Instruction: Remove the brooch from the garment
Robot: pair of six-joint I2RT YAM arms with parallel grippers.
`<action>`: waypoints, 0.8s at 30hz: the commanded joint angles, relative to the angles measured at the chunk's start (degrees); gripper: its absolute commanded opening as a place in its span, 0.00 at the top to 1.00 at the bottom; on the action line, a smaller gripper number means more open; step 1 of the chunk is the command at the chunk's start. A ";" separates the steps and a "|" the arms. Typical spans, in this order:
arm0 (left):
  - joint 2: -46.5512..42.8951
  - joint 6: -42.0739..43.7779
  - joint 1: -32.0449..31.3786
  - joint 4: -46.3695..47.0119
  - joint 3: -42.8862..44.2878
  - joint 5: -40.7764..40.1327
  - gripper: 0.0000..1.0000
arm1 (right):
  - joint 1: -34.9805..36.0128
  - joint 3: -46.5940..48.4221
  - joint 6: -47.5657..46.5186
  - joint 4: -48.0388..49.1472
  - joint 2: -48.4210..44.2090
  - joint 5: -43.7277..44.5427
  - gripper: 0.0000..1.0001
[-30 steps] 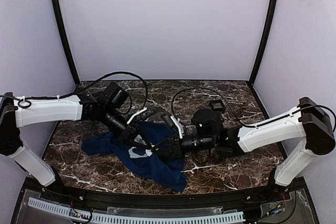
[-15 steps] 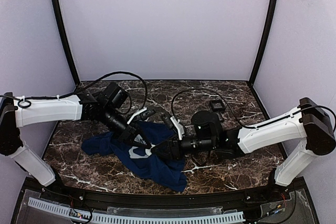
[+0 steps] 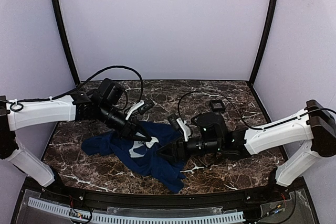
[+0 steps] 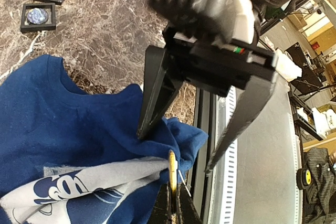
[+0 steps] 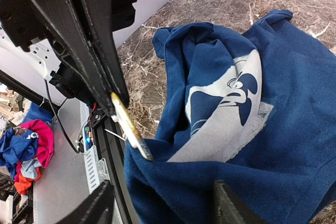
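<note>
Closed on the brooch [image 5: 129, 128], the left pincer [image 5: 111, 94] holds it by the upper end just above a raised fold of the garment [image 5: 283, 145]. We read this grip as a pull meant to draw the pin out of the cloth. Hanging from that pincer's tips and seen edge-on, the brooch shows as a thin flat sliver, gold-toned near the grip and paling to a silvery glint at its lower end. A fine wire pin juts out to one side. The lower end touches the fold, and we cannot tell whether the pin has come clear of the fabric. The garment, soft dark blue cloth, lies bunched on the marbled surface [image 4: 105, 35], with its pale grey print [image 5: 220, 124] face up just beyond the brooch. Opposite, the right pincer [image 4: 175, 153] stands spread wide and grips nothing. One of its fingers [image 4: 157, 93] has its tip pressed to the fold just beside the brooch, while the other hangs off the cloth. We judge that this arm is there to weigh the shirt down, so the fabric stays low and taut while the brooch is drawn away from it.
</note>
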 commanded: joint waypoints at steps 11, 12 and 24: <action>-5.42 -5.05 0.35 8.92 -4.33 -6.46 0.99 | 2.44 4.11 -0.99 1.72 5.14 -3.07 0.89; -5.53 -5.32 0.38 9.26 -4.71 -6.59 0.99 | 2.68 4.53 -0.91 2.17 5.66 -3.49 0.89; -7.08 -6.60 1.57 10.96 -5.28 -8.03 0.99 | 4.62 7.85 -2.22 0.68 6.18 -1.89 0.66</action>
